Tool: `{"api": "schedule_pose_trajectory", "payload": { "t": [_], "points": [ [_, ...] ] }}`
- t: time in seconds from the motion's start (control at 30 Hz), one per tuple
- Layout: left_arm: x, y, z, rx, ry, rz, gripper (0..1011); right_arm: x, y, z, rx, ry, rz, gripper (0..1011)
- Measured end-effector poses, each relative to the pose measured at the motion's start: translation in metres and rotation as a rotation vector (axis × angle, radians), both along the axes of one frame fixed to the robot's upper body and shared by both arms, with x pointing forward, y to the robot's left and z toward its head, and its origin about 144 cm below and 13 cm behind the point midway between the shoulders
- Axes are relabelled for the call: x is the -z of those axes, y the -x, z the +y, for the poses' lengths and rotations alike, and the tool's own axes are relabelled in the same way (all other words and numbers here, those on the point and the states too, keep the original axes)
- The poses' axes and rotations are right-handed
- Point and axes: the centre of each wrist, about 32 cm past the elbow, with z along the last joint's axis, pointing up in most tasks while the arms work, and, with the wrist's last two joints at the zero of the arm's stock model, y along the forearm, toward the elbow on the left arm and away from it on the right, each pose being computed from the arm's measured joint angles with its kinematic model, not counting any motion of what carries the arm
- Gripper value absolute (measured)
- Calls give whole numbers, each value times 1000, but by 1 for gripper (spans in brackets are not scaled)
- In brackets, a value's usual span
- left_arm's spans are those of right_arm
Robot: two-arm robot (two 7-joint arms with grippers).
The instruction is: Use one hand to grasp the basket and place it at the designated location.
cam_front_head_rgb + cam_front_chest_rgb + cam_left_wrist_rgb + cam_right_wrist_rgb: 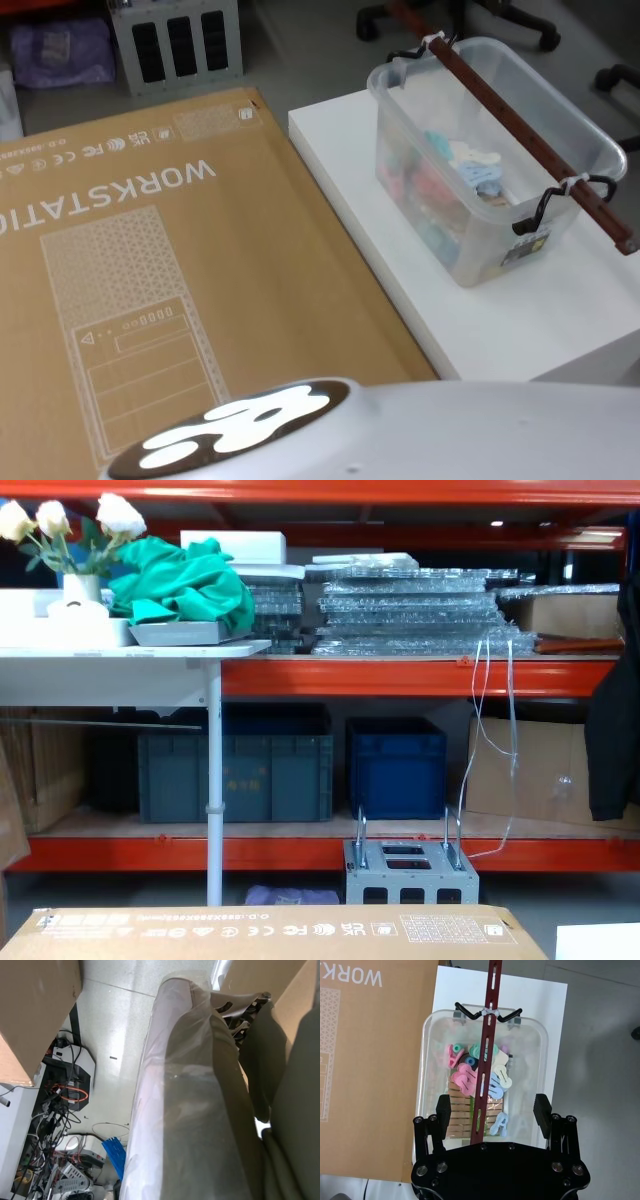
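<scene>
The basket (545,88) is a translucent plastic tub standing on a white table (560,320) at the right. A dark red-brown slotted bar handle (510,124) lies along its top, tied to black hooks at both ends. Inside are pastel plastic clips and wooden clothespins. In the right wrist view my right gripper (493,1109) hovers open over the near end of the basket (425,1060). Its two black fingers stand wide apart on either side of the handle (489,1045), without touching it.
A large flat cardboard box (200,260) lies left of the table, against its edge. A grey slotted unit (178,42) sits on the floor behind it. Chair bases (520,20) stand beyond the table. The chest view faces orange shelving with blue crates (395,765).
</scene>
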Motion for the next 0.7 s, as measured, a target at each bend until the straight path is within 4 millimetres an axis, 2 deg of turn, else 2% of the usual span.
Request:
{"api": "schedule_pose_trajectory", "payload": {
  "t": [0.27, 0.4, 0.43, 0.63, 0.7],
  "points": [
    [0, 0, 0, 0, 0, 0, 0, 19, -17, -6, -2, -24, 54, 1000],
    [0, 0, 0, 0, 0, 0, 0, 43, -30, -10, 0, -42, 117, 1000],
    [0, 0, 0, 0, 0, 0, 0, 43, -30, -10, 0, -42, 117, 1000],
    [0, 0, 0, 0, 0, 0, 0, 74, -43, -17, 1, -90, 206, 1000],
    [0, 0, 0, 0, 0, 0, 0, 79, -45, -19, 2, -98, 220, 1000]
  ]
}}
